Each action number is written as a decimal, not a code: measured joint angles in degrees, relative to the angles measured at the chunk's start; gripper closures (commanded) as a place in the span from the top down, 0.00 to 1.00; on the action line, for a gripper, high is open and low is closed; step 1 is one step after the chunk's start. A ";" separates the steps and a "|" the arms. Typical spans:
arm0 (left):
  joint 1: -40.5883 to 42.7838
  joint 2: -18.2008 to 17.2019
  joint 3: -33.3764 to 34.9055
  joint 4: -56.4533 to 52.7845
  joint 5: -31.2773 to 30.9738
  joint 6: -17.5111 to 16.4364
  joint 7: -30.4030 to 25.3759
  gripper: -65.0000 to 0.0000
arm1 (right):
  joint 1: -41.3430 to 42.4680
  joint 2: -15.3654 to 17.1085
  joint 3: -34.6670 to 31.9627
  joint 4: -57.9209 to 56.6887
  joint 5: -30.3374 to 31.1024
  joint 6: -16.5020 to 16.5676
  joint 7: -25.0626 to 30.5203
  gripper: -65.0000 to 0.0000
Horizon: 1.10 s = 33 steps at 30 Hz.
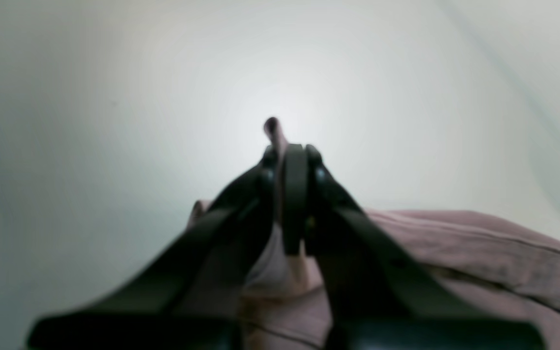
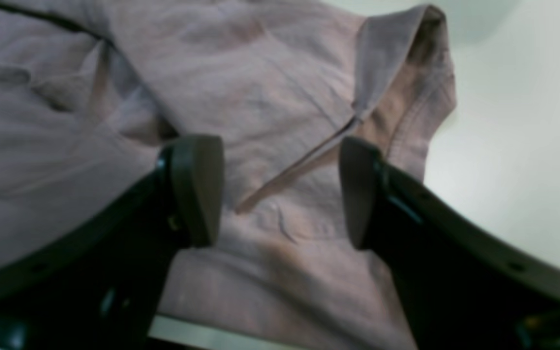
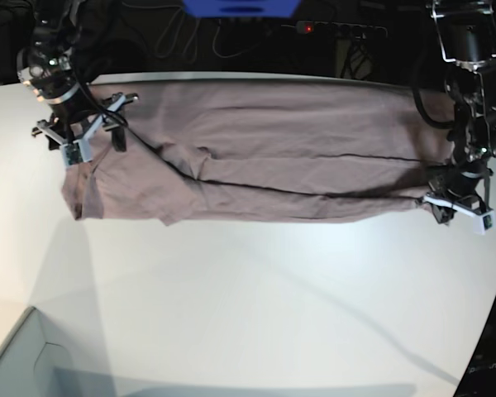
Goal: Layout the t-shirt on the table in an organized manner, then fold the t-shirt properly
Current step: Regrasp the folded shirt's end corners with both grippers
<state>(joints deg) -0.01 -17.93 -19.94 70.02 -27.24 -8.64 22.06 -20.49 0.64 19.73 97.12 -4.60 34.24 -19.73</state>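
Stretching left to right across the far worktop (image 3: 256, 289), the t-shirt (image 3: 264, 157) is lying pinched at its right end by the left hand (image 3: 456, 208); the right hand (image 3: 83, 132) is hovering spread, empty, over the left end.

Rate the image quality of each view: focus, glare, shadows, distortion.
Left wrist view: soft focus, the shut left claw a dark blur pinching the t-shirt, with a bright glare patch on the table. Right wrist view: blurred throughout, open right claw over smeared fabric. Base view: sharpest, though wide-angle bending curves the table edge and long arm shadows cross the white top.
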 measured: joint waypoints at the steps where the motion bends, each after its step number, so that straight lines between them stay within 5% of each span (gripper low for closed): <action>1: -0.02 -0.02 0.00 -0.02 0.00 0.00 0.00 0.01 | 0.20 -0.46 -0.50 -0.79 -0.04 0.04 0.17 0.60; 16: -0.31 0.00 0.20 -0.07 0.02 0.00 0.00 0.01 | 3.82 -0.66 -0.63 -12.22 0.00 0.02 0.20 0.58; 19: -0.33 0.00 0.20 -0.07 -0.02 0.00 -0.02 0.01 | 4.61 -0.66 -0.63 -12.85 -0.02 0.02 0.00 0.48; 26: -0.33 0.00 0.20 -0.07 0.02 0.00 0.00 0.01 | 5.18 -0.63 -0.63 -13.64 0.07 0.02 0.22 0.00; 33: -0.33 0.00 0.15 -0.07 0.02 0.00 -0.02 0.01 | 3.96 -0.63 -0.24 -8.66 -0.09 0.04 -0.11 0.00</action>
<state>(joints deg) -0.34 -17.93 -19.79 69.95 -27.22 -8.64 22.04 -16.53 0.01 19.49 88.47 -4.69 34.28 -19.84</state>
